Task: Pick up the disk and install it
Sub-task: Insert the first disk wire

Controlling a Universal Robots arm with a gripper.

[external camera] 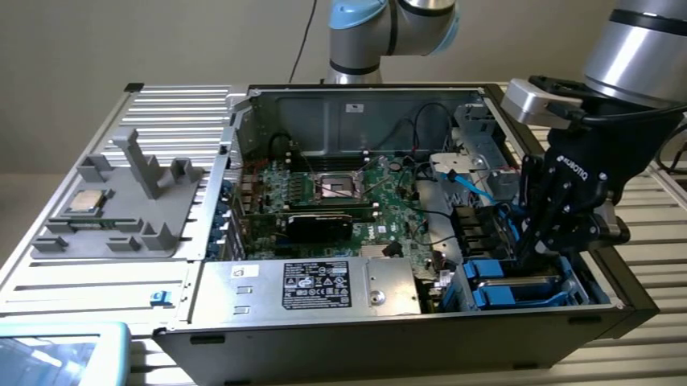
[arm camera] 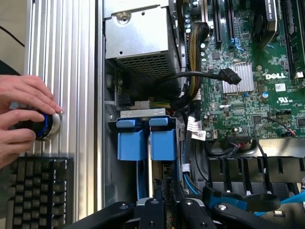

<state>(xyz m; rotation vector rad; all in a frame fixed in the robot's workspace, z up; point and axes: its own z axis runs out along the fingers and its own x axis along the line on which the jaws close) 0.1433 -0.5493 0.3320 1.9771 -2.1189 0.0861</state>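
The big open computer case (external camera: 322,342) lies on its side, lid off. Its motherboard (external camera: 392,205) is spread across the middle, and the large silver box with the black label (external camera: 322,285) sits along the near wall. Out on the exterior view's left, the grey tray (external camera: 108,237) has its tall holders bare, with only the small CPU chip (external camera: 86,203) and a memory stick left on it. So by my read the pick-up is done and we're into the install.

All the action is at the near corner on the exterior view's right. There the gripper (external camera: 533,256) hangs low inside the blue drive bay (external camera: 472,291). From the wrist view, the disk (arm camera: 163,145) stands on edge in the bay's slot, blue carrier showing, directly ahead of the gripper (arm camera: 171,202). The pincer is drawn in narrow, and it looks to be pinching the disk's edge, though the contact itself is tucked out of sight.

Seating it calls for a straight push along the slot, with the carrier kept square to the bay walls. It also needs to stay clear of the light-blue cable (external camera: 469,178), which drapes just on the far side of the bay.

Off beside the case, a person's hand (arm camera: 21,102) rests on a blue-ringed knob (arm camera: 47,125), next to a keyboard (arm camera: 40,191).
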